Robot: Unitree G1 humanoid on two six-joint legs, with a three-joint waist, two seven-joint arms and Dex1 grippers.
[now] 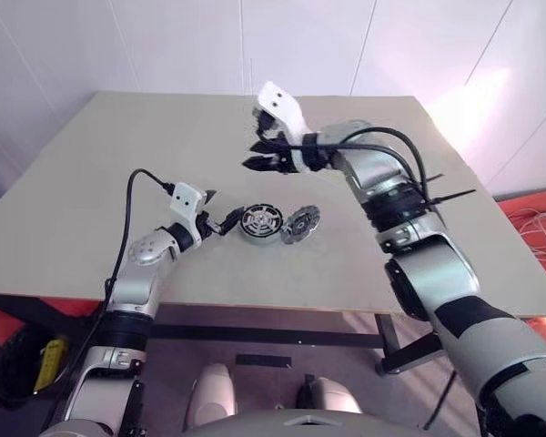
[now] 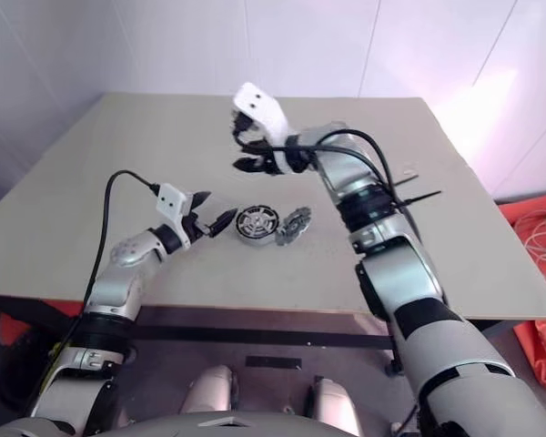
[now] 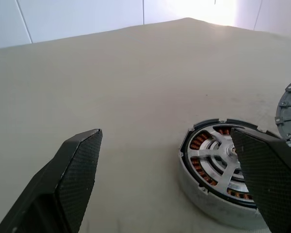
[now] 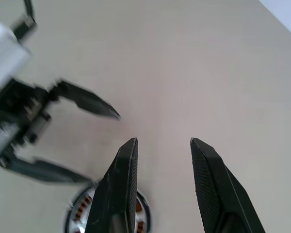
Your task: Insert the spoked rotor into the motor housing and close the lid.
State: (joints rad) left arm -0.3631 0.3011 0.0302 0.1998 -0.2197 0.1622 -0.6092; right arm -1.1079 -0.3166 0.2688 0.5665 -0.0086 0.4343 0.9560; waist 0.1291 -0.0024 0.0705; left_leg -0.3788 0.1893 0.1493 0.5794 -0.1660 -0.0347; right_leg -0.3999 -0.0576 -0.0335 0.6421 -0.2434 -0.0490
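Note:
The motor housing (image 1: 260,222) stands on the table, a squat round cylinder with copper windings. The spoked rotor (image 3: 218,158) lies inside it, silvery spokes within a dark rim. The lid (image 1: 300,224) rests tilted against the housing's right side, and its grey edge (image 3: 288,109) shows in the left wrist view. My left gripper (image 1: 224,206) is open just left of the housing, level with it; one finger (image 3: 271,174) overlaps the housing's near side. My right gripper (image 1: 252,155) hangs well above the table behind the housing, open and empty, its fingers (image 4: 121,184) pointing mostly sideways to the left.
The beige table (image 1: 118,164) stretches wide around the parts, with its front edge close to me. A white wall rises behind it. Orange cloth and loose cables (image 1: 537,228) lie on the floor to the right.

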